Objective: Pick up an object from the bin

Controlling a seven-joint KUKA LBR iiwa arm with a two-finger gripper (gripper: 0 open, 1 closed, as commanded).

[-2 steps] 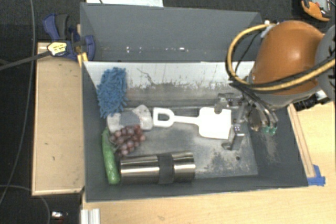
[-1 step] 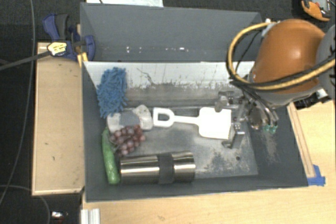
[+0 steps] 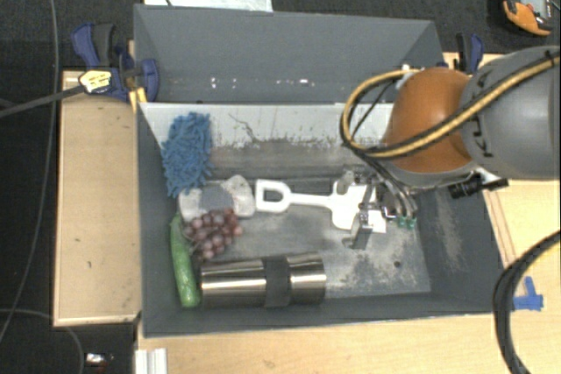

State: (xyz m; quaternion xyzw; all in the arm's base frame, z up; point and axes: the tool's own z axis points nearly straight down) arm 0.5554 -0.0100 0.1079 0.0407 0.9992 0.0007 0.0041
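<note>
Several things lie in the grey metal bin (image 3: pixel 289 48), most of them on its left side. Along the left wall a green toy cucumber (image 3: pixel 184 271) lies lengthwise, and above it a blue shaggy duster head (image 3: pixel 187 151) leans into the back left corner. Just below the duster there is a small pale lump (image 3: pixel 191 204), and beside it a bunch of dark purple toy grapes (image 3: pixel 213 230), which touches the cucumber. A white crumpled piece (image 3: pixel 237 195) sits just above the grapes. Near the front wall a steel cylinder (image 3: pixel 263 280) with a black band around its middle lies on its side. In the middle of the floor lies a white plastic utensil (image 3: pixel 294 201); its end with the hole points left, its thin shaft runs right, and its wider end is under the gripper (image 3: pixel 366 219). The gripper is low over this wider end, and I cannot tell if it is open or closed, or if it grips the utensil. On the right, the orange wrist cover (image 3: pixel 429 123) with yellow-black cables hangs above the bin.
</note>
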